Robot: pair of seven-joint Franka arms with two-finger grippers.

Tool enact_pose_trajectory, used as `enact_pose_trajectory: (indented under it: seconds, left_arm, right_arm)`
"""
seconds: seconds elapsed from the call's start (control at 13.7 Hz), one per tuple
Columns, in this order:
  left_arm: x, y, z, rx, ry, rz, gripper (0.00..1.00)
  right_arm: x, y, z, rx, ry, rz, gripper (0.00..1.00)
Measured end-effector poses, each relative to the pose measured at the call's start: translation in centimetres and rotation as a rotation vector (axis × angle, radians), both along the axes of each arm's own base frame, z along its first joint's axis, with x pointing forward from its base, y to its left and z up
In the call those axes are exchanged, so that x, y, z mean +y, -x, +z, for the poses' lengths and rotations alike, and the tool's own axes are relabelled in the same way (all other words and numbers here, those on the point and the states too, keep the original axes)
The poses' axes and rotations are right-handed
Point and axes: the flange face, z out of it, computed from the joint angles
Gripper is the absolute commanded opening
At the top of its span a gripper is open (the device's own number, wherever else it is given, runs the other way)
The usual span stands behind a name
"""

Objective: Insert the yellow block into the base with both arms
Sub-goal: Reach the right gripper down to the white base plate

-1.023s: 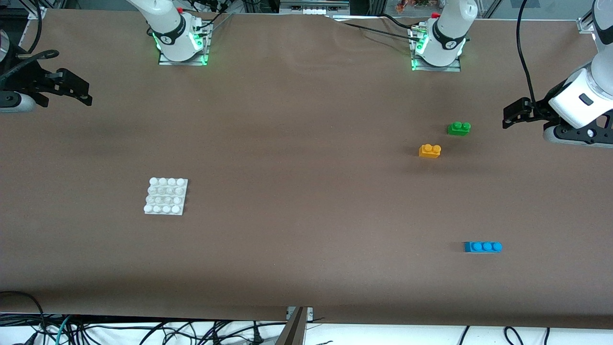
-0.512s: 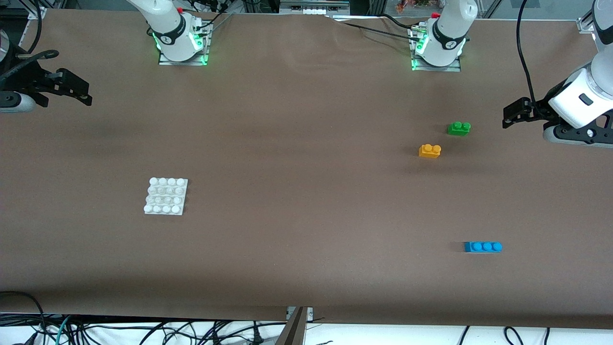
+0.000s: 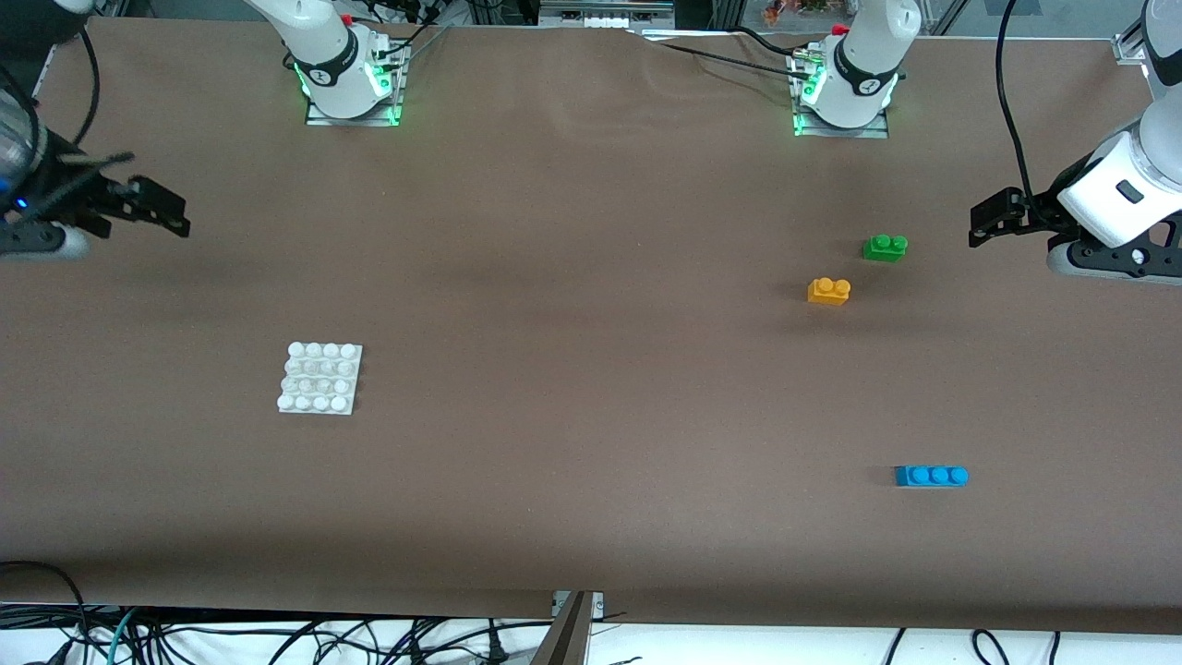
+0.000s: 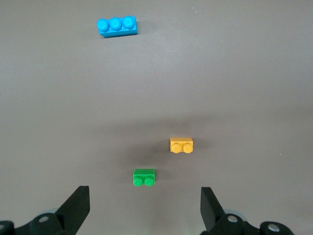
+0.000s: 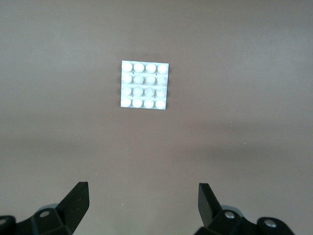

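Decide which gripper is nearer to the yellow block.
The left. The left gripper hangs open at the left arm's end of the table, near the yellow block. The right gripper is open at the right arm's end, much farther off.

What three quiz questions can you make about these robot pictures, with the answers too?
1. True or false: the yellow block already sits on the base.
2. Which brick lies nearest the front camera: the green brick, the yellow block or the blue brick?
3. How do the fingers of the left gripper and the right gripper stand?

Key
1. False. It lies on the table toward the left arm's end; the base lies toward the right arm's end.
2. The blue brick.
3. Both open, holding nothing.
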Motion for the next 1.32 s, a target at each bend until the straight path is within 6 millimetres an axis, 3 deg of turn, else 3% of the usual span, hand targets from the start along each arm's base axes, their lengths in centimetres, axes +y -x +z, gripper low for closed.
enact_pose_trajectory:
  seconds: [0.29, 0.66, 0.8, 1.1, 1.32]
  left_arm:
    - [0.0, 0.0, 0.0, 0.000, 0.000, 0.000, 1.00]
    - [0.0, 0.0, 0.0, 0.000, 0.000, 0.000, 1.00]
    - [0.0, 0.0, 0.0, 0.000, 0.000, 0.000, 1.00]
    - [0.0, 0.0, 0.0, 0.000, 0.000, 0.000, 1.00]
    - [0.0, 0.0, 0.0, 0.000, 0.000, 0.001, 1.00]
  right_arm:
    - [0.2, -2.7, -6.6, 0.047, 0.008, 0.000, 0.99]
    - [0.2, -4.3, -10.2, 0.056, 0.013, -0.001, 0.99]
    - [-0.2, -5.0, -13.4, 0.009, 0.012, -0.007, 0.99]
    - [-0.9, -2.5, -23.5, -0.090, 0.009, -0.011, 0.99]
    - [-2.4, -1.8, -26.9, -0.108, 0.012, -0.034, 0.99]
